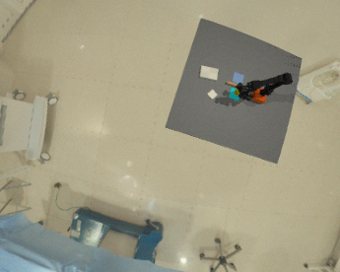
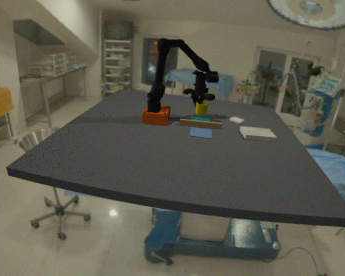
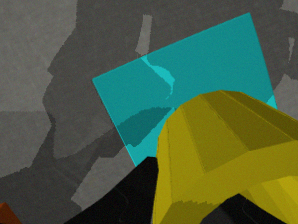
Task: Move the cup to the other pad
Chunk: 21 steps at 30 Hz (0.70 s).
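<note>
While we are looking down from the top view, we are seeing the black arm (image 1: 270, 83) reaching from its orange base (image 1: 257, 99) across the dark grey table (image 1: 210, 128) toward the left of the picture. At its tip the gripper (image 1: 240, 92) is sitting over the cyan pad (image 1: 233, 96), with a sliver of yellow showing at it. We are finding a blue pad (image 1: 238, 77) just beyond, a tan strip (image 1: 231, 83) between the two pads, a small white square (image 1: 212, 94) close by and a larger white block (image 1: 209, 72) farther off.

Turning to the exterior view, we are watching the arm (image 2: 178, 55) arching up from the orange base (image 2: 156, 116) and coming down with the gripper (image 2: 200, 97) pointing at the table (image 2: 138, 155). The jaws are clenching the yellow cup (image 2: 202, 108), which is hanging upright above the cyan pad (image 2: 201, 119), apart from it as far as we can tell. The tan strip (image 2: 201, 123) is lying in front of that pad, and the blue pad (image 2: 201, 132) is lying nearer to us. The white block (image 2: 257, 133) and the small white square (image 2: 236, 119) are resting to the right.

Through the wrist view, we are seeing the yellow cup (image 3: 226, 163) filling the lower right, with a dark finger (image 3: 100, 223) pressing against its side. The cyan pad (image 3: 180, 86) is spreading out below, partly covered by the cup and crossed by shadow. We cannot make out the marbles in any view.
</note>
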{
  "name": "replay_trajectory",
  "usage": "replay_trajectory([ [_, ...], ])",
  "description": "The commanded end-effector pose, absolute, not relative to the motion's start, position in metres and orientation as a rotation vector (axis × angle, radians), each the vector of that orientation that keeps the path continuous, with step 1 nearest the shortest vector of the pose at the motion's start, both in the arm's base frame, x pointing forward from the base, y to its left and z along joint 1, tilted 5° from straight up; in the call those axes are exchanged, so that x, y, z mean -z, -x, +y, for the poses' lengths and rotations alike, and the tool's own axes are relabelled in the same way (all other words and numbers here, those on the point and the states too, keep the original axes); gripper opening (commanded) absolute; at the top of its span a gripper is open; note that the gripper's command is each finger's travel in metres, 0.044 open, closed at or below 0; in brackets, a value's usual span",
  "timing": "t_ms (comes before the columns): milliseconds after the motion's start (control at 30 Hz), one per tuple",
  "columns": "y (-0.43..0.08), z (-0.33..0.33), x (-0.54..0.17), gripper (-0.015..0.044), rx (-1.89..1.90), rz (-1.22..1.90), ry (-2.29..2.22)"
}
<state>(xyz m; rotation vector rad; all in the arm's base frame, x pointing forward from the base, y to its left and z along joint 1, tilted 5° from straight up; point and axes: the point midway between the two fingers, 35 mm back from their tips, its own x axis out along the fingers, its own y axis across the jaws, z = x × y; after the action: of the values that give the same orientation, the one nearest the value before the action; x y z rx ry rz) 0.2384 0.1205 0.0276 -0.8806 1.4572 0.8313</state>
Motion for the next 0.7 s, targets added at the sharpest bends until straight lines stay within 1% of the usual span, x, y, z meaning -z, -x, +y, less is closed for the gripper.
replay_trajectory([
  [0, -0.238, 0.121, -0.021, 0.0000, -0.832, 1.459, 0.876],
  [667, -0.236, 0.119, 0.005, 0.0000, -0.832, 1.459, 0.881],
])
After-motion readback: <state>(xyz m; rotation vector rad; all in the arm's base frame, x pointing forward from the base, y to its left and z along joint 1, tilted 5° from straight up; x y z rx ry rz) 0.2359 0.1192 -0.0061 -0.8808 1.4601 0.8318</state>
